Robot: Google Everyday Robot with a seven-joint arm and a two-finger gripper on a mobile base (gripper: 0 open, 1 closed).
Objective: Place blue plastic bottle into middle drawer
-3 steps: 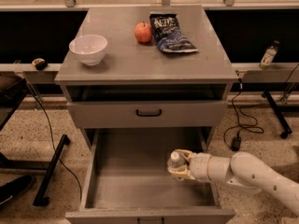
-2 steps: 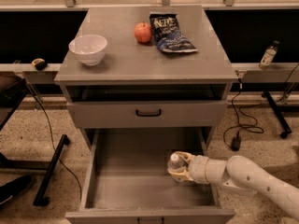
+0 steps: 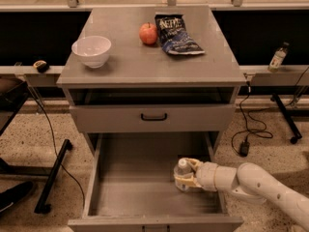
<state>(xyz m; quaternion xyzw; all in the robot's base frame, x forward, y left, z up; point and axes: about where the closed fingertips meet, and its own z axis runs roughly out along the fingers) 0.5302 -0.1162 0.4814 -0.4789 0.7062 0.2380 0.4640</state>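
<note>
The gripper [image 3: 186,179] and the blue plastic bottle [image 3: 182,166] are being seen a touch lower in the middle drawer [image 3: 135,190] than a second ago. The grey cabinet [image 3: 154,71] is being viewed from above with that deep drawer pulled out. The white arm [image 3: 263,185] is being reached in from the right. The bottle is being released upright, cap uppermost, in the drawer's right part; contact with its floor cannot be told. A chip bag [image 3: 176,35], white bowl [image 3: 91,50] and apple [image 3: 148,33] are being displayed on top.
</note>
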